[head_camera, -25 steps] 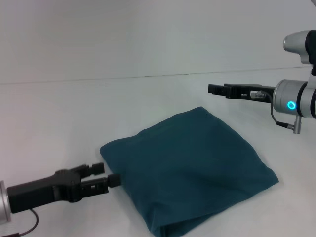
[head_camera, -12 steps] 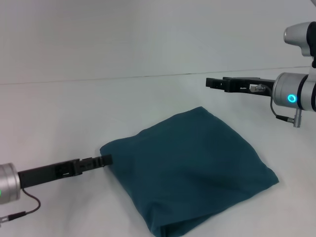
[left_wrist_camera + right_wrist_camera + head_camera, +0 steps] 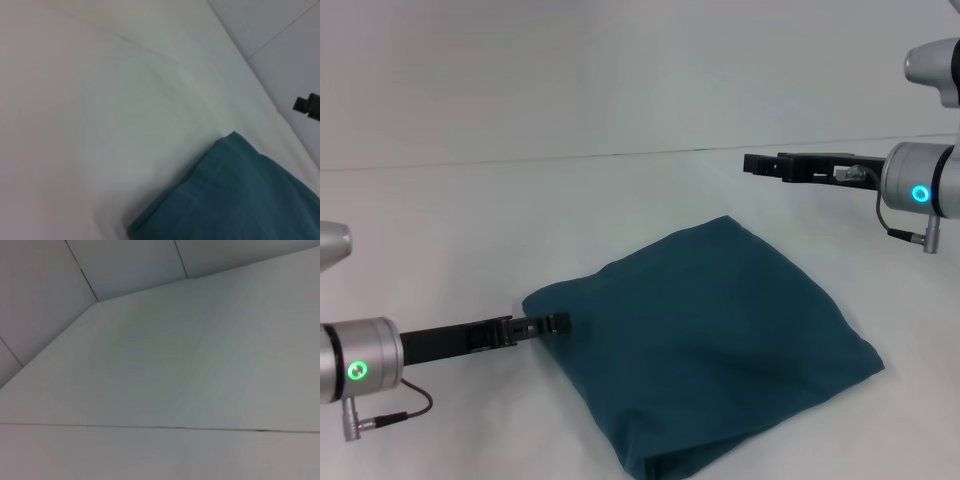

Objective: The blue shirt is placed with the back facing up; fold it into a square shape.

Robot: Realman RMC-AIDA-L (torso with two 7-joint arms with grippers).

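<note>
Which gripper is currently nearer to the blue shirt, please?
Left. The left gripper sits at the blue shirt's near-left corner; the right gripper hangs raised beyond its far right side.

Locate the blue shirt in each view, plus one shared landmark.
Head view: blue shirt, folded, centre of the table.
Left wrist view: one corner of it, on the table.
Right wrist view: not in it.
Shared landmark: right claw, also at the left wrist view's edge.

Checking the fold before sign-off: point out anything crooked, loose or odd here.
The shirt lies folded in a rough square, but turned corner-on to the robot, and its near corner gapes, layers not flat. The left gripper is at its left edge; the right gripper hangs beyond, clear of it. Nothing looks damaged.
</note>
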